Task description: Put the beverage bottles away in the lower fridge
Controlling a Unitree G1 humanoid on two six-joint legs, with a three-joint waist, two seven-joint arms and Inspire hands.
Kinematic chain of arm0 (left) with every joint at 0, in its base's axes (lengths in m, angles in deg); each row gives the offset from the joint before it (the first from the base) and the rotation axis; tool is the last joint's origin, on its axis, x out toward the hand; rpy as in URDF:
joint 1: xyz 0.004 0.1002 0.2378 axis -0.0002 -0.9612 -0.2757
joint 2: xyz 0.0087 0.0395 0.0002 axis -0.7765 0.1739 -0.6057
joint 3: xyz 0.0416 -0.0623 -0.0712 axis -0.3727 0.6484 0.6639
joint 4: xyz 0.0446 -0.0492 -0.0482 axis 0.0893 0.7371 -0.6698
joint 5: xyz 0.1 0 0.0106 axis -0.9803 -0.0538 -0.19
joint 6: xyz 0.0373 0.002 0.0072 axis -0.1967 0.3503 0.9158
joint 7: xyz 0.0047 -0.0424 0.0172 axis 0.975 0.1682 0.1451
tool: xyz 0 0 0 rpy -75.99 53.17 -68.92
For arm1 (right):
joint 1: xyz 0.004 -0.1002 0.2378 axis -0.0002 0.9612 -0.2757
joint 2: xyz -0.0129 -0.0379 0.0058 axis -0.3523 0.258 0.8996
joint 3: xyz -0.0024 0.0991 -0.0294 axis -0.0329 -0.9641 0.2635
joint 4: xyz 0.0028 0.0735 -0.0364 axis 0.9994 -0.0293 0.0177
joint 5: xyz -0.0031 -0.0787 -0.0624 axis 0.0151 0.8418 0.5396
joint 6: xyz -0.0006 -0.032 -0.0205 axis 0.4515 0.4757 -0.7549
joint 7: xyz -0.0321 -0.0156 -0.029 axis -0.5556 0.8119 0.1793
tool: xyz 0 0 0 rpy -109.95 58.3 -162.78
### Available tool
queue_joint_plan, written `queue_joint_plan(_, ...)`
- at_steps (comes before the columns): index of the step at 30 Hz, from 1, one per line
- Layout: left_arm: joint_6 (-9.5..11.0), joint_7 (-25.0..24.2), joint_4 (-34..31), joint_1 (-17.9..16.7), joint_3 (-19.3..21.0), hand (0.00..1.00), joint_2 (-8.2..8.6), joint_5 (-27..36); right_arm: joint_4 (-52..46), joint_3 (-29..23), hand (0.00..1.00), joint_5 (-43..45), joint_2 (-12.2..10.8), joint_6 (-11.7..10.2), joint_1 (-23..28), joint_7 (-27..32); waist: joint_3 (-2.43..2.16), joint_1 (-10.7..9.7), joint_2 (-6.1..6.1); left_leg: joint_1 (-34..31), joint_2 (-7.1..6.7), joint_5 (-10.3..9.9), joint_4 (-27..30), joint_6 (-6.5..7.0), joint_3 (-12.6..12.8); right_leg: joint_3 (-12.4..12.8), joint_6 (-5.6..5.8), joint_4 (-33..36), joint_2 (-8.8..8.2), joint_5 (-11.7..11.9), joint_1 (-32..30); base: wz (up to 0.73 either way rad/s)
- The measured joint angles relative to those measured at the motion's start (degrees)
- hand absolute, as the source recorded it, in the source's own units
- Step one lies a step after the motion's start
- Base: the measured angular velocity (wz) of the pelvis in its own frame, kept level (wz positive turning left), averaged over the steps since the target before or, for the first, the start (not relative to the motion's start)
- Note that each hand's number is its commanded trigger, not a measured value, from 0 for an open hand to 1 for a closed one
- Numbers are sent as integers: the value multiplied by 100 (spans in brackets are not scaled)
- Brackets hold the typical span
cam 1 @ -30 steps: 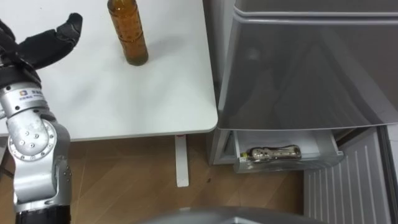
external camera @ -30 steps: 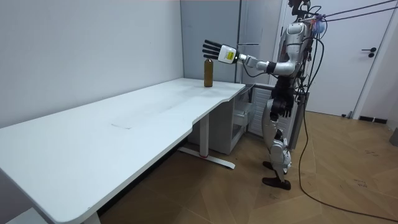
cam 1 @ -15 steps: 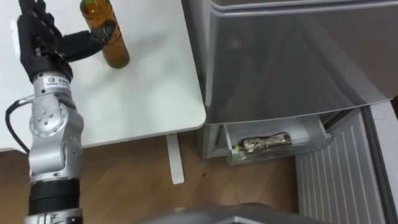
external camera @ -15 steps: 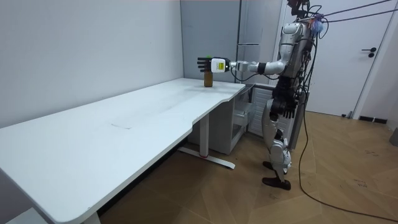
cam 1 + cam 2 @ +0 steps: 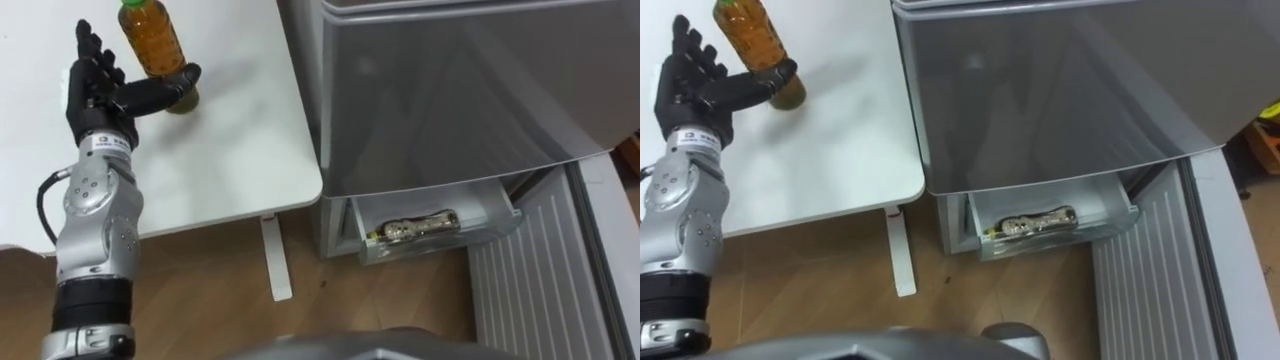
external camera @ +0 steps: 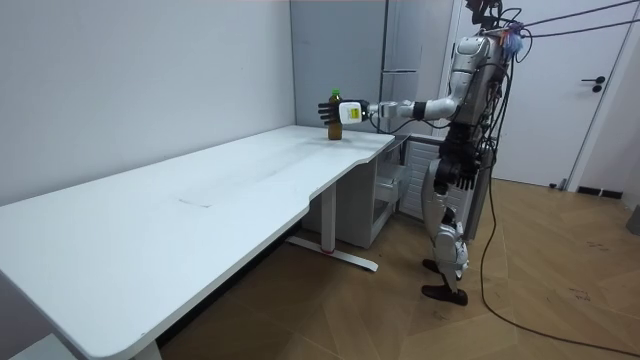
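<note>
An amber drink bottle (image 5: 150, 40) with a green cap stands upright near the far right corner of the white table (image 5: 230, 120). My left hand (image 5: 100, 85) is at its left side, open, fingers held out level and the thumb reaching across the front of the bottle's base. In the room view the left hand (image 6: 351, 111) is stretched out to the bottle (image 6: 337, 108) from where I stand by the fridge. The lower fridge drawer (image 5: 440, 240) is pulled out with another bottle (image 5: 415, 227) lying inside.
The grey fridge body (image 5: 450, 90) stands right of the table, close to its edge. The open fridge door (image 5: 535, 280) with its ribbed inner face lies to the right of the drawer. A white table leg (image 5: 272, 255) stands on the wooden floor.
My left hand has dropped from a raised position and closed in on the bottle, so its thumb now lies at the bottle's base. The head camera has shifted, moving the whole picture.
</note>
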Motion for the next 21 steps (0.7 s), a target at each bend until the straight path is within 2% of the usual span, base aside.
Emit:
queue_joint_plan(4,-90,0,71,10,1,0,0,0,-1,0,0,0,0,54,2,-3,0,-12,-6,-11,1,0,25,0,0,2,-1,-3,-1,0,-9,0)
queue_joint_plan(11,-123,7,221,31,7,0,-5,-4,-40,-3,0,50,0,61,6,-27,-1,-75,34,-19,6,0,21,0,92,88,-1,37,8,0,-82,-6)
queue_joint_plan(14,-255,6,240,68,9,0,-5,-2,-159,-8,0,54,0,65,26,-14,0,-86,60,-21,9,0,9,0,139,141,-1,86,19,0,-112,-9)
queue_joint_plan(16,-314,-1,241,127,53,0,-5,65,-190,-60,0,52,1,120,19,-8,-9,-85,75,-22,7,0,-19,0,152,162,-1,93,24,0,-142,-7)
queue_joint_plan(19,-414,2,379,393,251,0,-25,350,-187,-145,0,-32,6,194,11,-5,-22,-78,90,-39,8,0,-18,0,159,166,-5,105,23,3,-176,-3)
queue_joint_plan(21,-463,11,506,621,331,0,-144,461,-184,-225,0,-93,6,257,39,-9,-25,-85,95,-35,8,1,-17,0,164,170,-7,93,23,4,-180,-2)
